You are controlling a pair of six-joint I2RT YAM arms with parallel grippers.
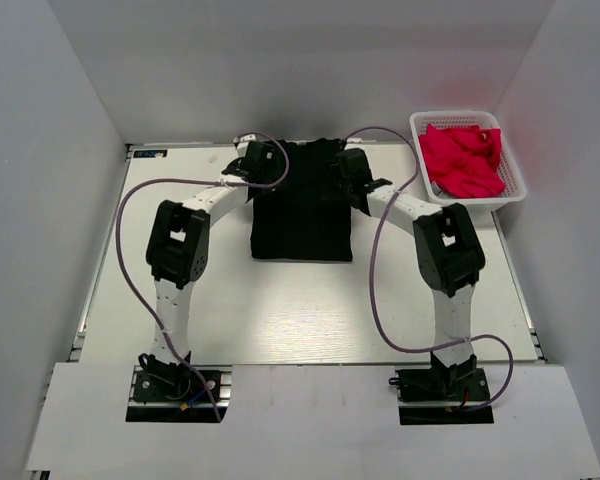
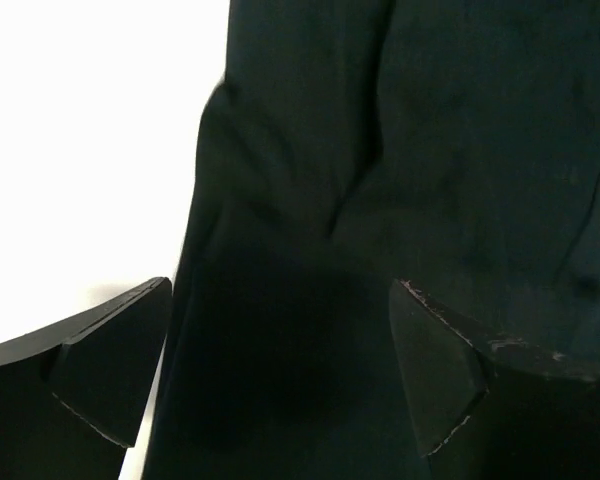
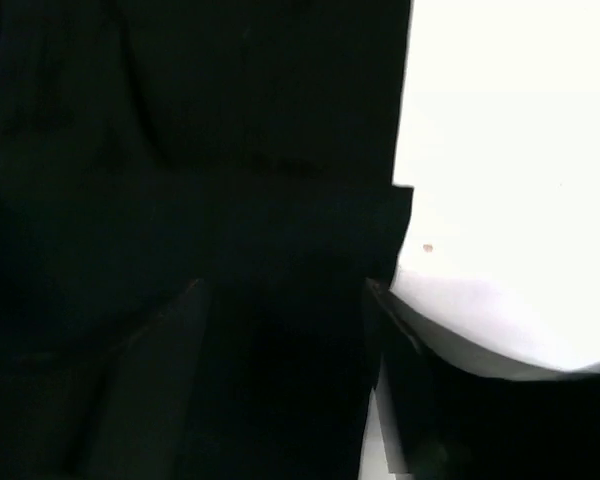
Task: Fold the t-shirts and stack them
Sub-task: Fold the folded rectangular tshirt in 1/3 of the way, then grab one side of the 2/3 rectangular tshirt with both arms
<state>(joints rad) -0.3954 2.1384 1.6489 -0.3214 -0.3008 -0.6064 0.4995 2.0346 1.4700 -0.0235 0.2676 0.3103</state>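
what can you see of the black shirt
The black shirt is soft cloth, folded into a tidy rectangle, lying flat on the white table toward its far middle. No print shows; faint creases do. The left gripper and right gripper sit at its far corners, fingers apart over the cloth.

Top view: far corners of black t-shirt (image 1: 302, 215) are covered by left gripper (image 1: 252, 163) and right gripper (image 1: 355, 170); fingertips hidden there. Left wrist view: the shirt is cut off at the top, right and bottom. Right wrist view: too dark, fingers barely separable from cloth. Red cloth (image 1: 463, 160) in basket (image 1: 515, 192) right of the shirt: item count unclear.
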